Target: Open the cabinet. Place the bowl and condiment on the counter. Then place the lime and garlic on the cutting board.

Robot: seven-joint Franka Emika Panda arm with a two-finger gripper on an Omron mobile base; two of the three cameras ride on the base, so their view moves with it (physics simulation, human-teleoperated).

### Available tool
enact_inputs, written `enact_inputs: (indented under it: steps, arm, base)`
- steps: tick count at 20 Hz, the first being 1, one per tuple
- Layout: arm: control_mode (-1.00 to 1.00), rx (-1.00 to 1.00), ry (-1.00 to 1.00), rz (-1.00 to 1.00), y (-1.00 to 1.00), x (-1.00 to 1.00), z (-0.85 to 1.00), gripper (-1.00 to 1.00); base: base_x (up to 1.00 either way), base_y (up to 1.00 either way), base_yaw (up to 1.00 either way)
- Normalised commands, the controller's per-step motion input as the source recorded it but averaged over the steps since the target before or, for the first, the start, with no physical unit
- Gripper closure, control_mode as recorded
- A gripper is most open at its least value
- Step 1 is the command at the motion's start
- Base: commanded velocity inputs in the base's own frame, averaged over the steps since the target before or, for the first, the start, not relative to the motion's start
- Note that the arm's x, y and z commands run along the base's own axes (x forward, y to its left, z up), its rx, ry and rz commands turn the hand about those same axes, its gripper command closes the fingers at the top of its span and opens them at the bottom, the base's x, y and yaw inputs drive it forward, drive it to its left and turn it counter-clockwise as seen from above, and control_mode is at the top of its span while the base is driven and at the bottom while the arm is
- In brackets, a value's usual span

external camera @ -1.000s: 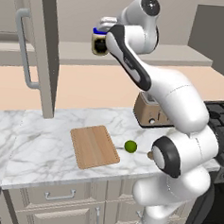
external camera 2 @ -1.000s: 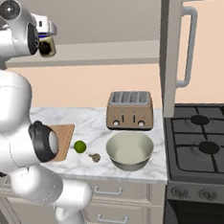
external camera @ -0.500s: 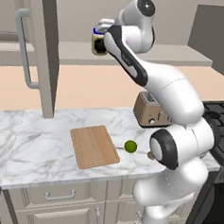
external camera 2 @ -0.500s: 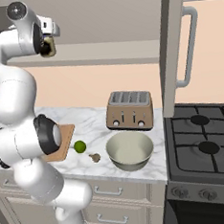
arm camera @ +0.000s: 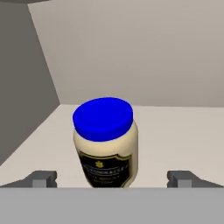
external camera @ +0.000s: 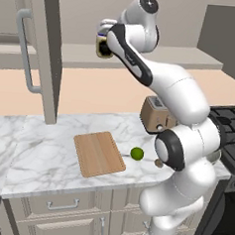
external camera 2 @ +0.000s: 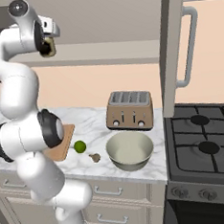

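claw [arm camera: 111,177] wide open, lined up on the condiment [arm camera: 105,142], which stands upright on the cabinet [external camera: 39,59] shelf between the fingertips [arm camera: 43,178], not gripped yet. doors swung open for access. bowl [external camera 2: 129,151] already on the bench [external camera: 47,149]. lime [external camera: 137,153] sits at 3 o'clock of the cutting board [external camera: 98,154], garlic [external camera 2: 95,157] beside it, both off the board.
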Motion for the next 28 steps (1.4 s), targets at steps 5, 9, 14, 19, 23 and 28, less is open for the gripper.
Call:
enact_inputs:
  steps: [5,9,14,19,23,28]
  arm:
    - [-1.0,0.0,0.05,0.0,0.06,0.32,0.0,-1.0]
    - [-1.0,0.0,0.02,0.0,0.08,0.3,0.0,-1.0]
    - [-1.0,0.0,0.03,0.0,0.11,0.18,-0.03,-1.0]
    - [-1.0,0.0,0.04,0.0,0.11,0.08,-0.13,-1.0]
    - [-1.0,0.0,0.03,0.0,0.04,0.17,-0.22,-1.0]
    - [-1.0,0.0,0.0,0.0,0.03,0.25,-0.07,-1.0]
  base:
    - [0.0,0.0,0.0]
    - [0.0,0.0,0.0]
    - [0.0,0.0,0.0]
    - [0.0,0.0,0.0]
    - [0.0,0.0,0.0]
    - [0.0,0.0,0.0]
